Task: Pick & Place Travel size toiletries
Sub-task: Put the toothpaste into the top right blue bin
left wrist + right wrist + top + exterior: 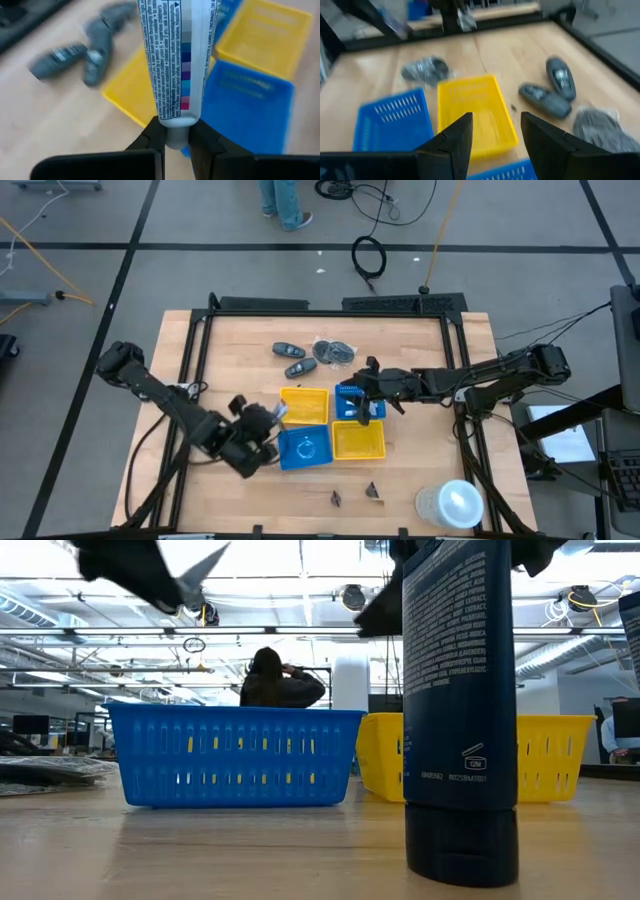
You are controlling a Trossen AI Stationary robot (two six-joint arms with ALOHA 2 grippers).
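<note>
One white squeeze tube [175, 55] with blue print and a colour strip sits in my left gripper [176, 142], which is shut on it. In the high view that gripper [270, 418] hovers at the left edge of the trays, with the tube [280, 411] by the far-left yellow tray [305, 405]. My right gripper [366, 396] is open over the far-right blue tray [346, 392], and nothing is between its fingers [492, 135]. Other tubes show too. My left gripper pinches the tube at its cap end [176, 136] between the two fingers [152, 137]. The tube sticks out ahead of the fingers, along their line, lifted clear over the yellow and blue trays.
Four small trays sit in a block: yellow and blue on the far side, blue [305, 448] and yellow [358, 440] on the near side. Two dark key fobs [290, 358] and a bag of dark items [333, 352] lie beyond. Two dark squeeze tubes and a white round container [452, 505] stand near. One of the dark tubes [460, 710] stands close in the low view.
</note>
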